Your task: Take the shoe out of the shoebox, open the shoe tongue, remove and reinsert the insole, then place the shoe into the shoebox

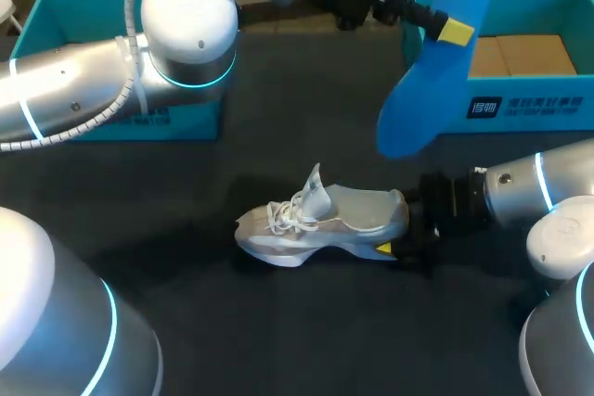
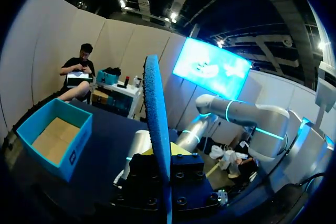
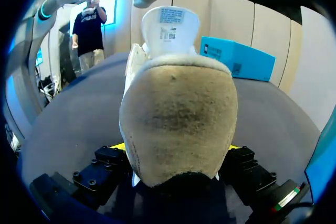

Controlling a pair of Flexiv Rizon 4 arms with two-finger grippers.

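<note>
The shoe (image 1: pixel 320 222), pale grey with white laces, stands on its sole at the lower centre of the head view. Its toe points to the frame's left and its tongue is pulled upright. My right arm enters from the right edge, and my right hand (image 1: pixel 401 243) is closed on the heel. In the right wrist view the heel of the shoe (image 3: pixel 178 114) fills the space between the fingers of that hand (image 3: pixel 176 149), with a yellow tip showing on either side against it. The blue insole (image 1: pixel 436 62) is out of the shoe, held in the air at the upper right of the head view. It hangs tilted, overlapping the near left corner of the shoebox (image 1: pixel 548 113). My left arm comes in from the left and reaches past the middle, and my left hand (image 1: pixel 447 30) grips the insole near its upper end. The left wrist view shows the insole (image 2: pixel 156 103) edge-on, standing between the fingers of that hand (image 2: pixel 160 153). The open shoebox (image 2: pixel 79 145) lies beside it on the worktop (image 1: pixel 306 136), with brown card showing inside. A second teal box (image 1: pixel 56 11) sits at the upper left of the head view, well apart from the shoe. It also appears beyond the shoe in the right wrist view (image 3: pixel 236 59).
</note>
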